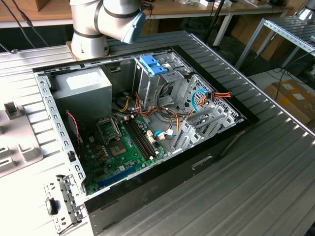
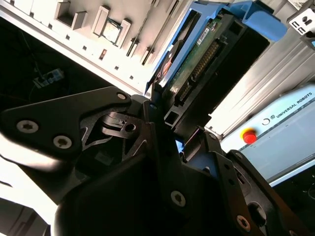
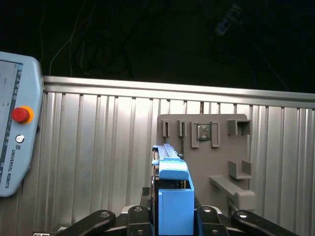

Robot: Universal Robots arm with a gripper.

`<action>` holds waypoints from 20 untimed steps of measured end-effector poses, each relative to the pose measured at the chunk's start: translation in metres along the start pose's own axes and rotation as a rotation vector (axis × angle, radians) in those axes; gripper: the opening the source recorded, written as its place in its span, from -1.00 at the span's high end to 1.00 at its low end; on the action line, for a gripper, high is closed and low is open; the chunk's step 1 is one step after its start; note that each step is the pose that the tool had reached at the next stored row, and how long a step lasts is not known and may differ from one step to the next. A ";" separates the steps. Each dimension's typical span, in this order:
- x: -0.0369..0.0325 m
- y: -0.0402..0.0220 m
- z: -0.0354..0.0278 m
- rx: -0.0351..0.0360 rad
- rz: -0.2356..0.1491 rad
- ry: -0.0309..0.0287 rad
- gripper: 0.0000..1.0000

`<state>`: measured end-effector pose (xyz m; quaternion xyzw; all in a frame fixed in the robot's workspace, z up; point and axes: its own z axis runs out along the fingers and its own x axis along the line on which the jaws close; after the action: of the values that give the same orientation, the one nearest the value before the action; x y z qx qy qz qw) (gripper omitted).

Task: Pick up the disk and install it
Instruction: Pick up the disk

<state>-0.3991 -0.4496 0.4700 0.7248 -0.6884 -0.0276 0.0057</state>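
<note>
The disk is a flat drive in a light-blue carrier with a brighter blue end tab, seen edge-on in the first wrist view. In the second wrist view the disk shows its green circuit board and connector row. My gripper is shut on it, black fingers pressing on both flat sides. The disk hangs in the air above the ribbed metal table, near a grey fixture plate. The exterior view shows the arm's lower joints behind the open computer case.
Inside the case a blue plastic piece tops the metal drive cage, beside the power supply, the motherboard and loose cables. The grey fixture plate lies at the exterior view's left. A teach pendant rests on the table.
</note>
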 end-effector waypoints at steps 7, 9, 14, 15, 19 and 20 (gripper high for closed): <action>0.0023 -0.0061 -0.0003 0.0000 0.000 -0.0001 0.27; 0.0030 -0.0076 -0.0003 0.0001 0.000 -0.0001 0.27; 0.0044 -0.0112 -0.0006 0.0000 0.000 0.0000 0.27; 0.0046 -0.0118 -0.0007 0.0000 0.000 0.0000 0.27; 0.0057 -0.0146 -0.0009 -0.0001 0.000 0.0000 0.27; 0.0060 -0.0155 -0.0009 0.0000 0.000 0.0000 0.27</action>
<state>-0.3833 -0.4549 0.4700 0.7248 -0.6884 -0.0276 0.0057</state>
